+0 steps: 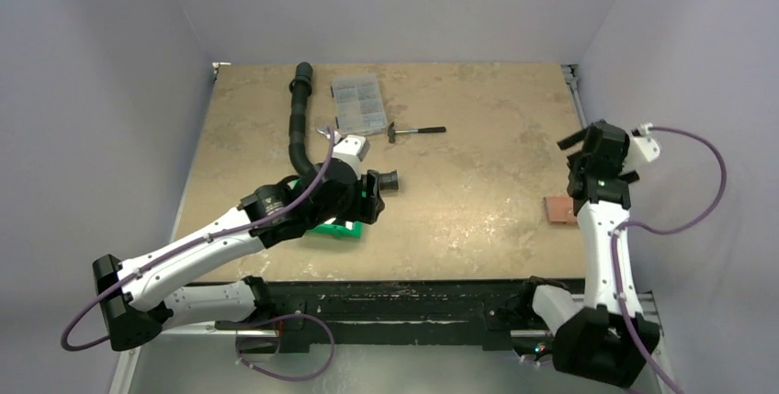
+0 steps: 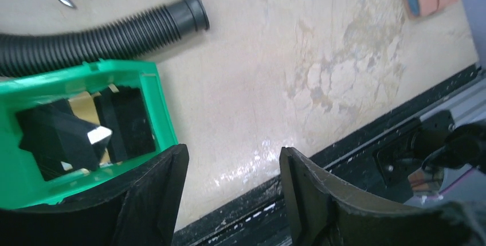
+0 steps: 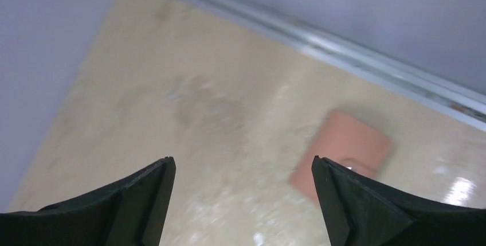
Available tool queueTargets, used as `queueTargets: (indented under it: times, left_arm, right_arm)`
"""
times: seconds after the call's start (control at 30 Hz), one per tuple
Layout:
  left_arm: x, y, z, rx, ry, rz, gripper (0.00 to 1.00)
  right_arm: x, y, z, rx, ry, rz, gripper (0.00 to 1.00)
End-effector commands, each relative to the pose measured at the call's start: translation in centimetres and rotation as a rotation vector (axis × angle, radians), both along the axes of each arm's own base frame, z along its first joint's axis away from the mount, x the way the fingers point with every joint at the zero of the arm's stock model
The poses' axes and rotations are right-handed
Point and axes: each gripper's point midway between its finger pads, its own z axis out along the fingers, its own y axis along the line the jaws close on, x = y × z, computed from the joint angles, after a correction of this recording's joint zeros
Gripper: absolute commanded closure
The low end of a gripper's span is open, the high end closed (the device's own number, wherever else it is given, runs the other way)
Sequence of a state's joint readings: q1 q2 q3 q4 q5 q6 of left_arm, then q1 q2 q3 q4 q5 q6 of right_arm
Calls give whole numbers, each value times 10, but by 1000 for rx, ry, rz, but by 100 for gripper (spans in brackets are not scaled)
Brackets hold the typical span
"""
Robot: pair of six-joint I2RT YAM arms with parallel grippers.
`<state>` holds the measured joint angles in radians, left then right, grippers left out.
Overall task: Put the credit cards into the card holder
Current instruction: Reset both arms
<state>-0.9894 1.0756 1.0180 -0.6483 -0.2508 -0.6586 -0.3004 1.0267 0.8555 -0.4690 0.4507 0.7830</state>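
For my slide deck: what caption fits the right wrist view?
Empty, wide-open right jaws hover over the tan table, the card holder lying flat below them near the edge rail.

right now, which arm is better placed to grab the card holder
Right. The right gripper, open and empty, hangs close above the card holder. The left gripper, also open, is far off at the green bin.

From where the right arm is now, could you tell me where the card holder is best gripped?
Probably from straight above, pinching across two opposite edges. The card holder lies flat and closed on the table, so only its thin rim offers purchase; the right end effector hangs open near it.
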Motion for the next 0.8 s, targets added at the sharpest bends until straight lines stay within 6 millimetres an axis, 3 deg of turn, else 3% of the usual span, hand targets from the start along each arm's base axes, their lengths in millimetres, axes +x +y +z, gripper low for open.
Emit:
queueTargets:
  times: [0.0, 0.07, 0.13, 0.27, 0.4, 0.57, 0.77]
  left_arm:
    - [28, 17, 84, -95, -236, 115, 36]
    - [35, 27, 120, -116, -327, 143, 36]
    - [38, 39, 159, -147, -408, 178, 36]
    - [31, 73, 235, -266, -577, 242, 36]
    - [17, 108, 290, -364, -721, 283, 34]
    - [10, 125, 319, -349, -784, 284, 34]
    - [-1, 140, 338, -392, -829, 287, 34]
  right_arm:
    - [43, 87, 89, -63, -214, 469, 1]
    - [47, 130, 124, -85, -309, 669, 1]
    - [40, 152, 154, -136, -382, 789, 1]
    - [21, 160, 217, -226, -503, 850, 1]
    - [1, 171, 271, -288, -624, 908, 1]
    - [-14, 170, 300, -332, -670, 902, 1]
    - [-11, 171, 311, -347, -688, 907, 1]
